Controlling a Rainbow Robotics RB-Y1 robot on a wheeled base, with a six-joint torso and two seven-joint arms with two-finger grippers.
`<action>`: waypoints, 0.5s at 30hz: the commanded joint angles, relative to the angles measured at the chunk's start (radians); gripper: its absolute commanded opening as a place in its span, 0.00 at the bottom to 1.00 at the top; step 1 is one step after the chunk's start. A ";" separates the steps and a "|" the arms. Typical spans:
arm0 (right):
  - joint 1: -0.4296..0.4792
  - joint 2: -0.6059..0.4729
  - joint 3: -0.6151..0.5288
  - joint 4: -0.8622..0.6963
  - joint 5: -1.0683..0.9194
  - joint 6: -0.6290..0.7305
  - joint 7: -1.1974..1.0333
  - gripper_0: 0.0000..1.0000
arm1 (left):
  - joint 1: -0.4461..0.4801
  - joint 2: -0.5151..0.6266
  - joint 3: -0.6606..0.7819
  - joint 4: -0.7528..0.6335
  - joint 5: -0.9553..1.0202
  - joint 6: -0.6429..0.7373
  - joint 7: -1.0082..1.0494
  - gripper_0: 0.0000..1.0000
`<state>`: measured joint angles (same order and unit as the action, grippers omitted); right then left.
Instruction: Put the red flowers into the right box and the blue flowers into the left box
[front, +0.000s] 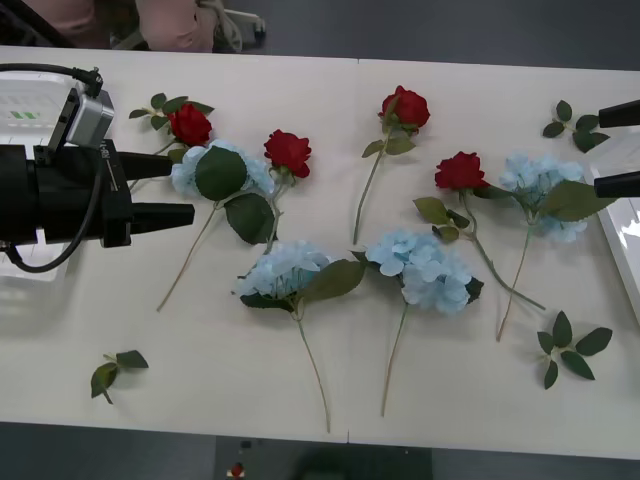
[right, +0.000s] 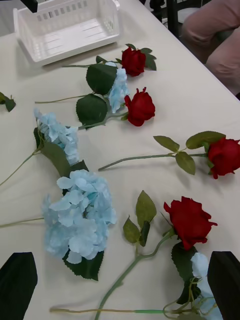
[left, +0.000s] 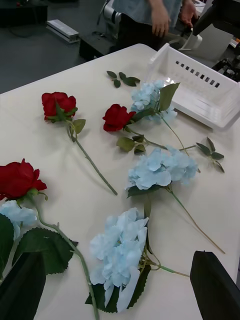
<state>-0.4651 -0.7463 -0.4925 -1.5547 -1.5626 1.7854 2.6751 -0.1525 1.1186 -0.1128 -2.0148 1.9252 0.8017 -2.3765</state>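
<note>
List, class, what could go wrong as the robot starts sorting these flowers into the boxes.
1. By the open left pincer, a red rose and a blue hydrangea overlap; one grab might lift both.
2. Near the open right pincer, a rose stem crosses a hydrangea stem; lifting one could drag the other.
</note>
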 joint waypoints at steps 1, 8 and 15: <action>-0.013 -0.028 -0.004 -0.034 -0.008 -0.004 0.030 1.00 | -0.018 0.010 0.021 -0.013 0.005 -0.006 -0.010 0.94; -0.013 -0.028 -0.004 -0.034 -0.008 -0.004 0.030 1.00 | -0.018 0.010 0.021 -0.013 0.005 -0.006 -0.010 1.00; -0.013 -0.028 -0.004 -0.034 -0.008 -0.004 0.030 1.00 | -0.018 0.010 0.021 -0.013 0.005 -0.006 -0.010 1.00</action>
<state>-0.4651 -0.7463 -0.4925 -1.5547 -1.5626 1.7854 2.6751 -0.1525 1.1186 -0.1128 -2.0148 1.9252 0.8017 -2.3765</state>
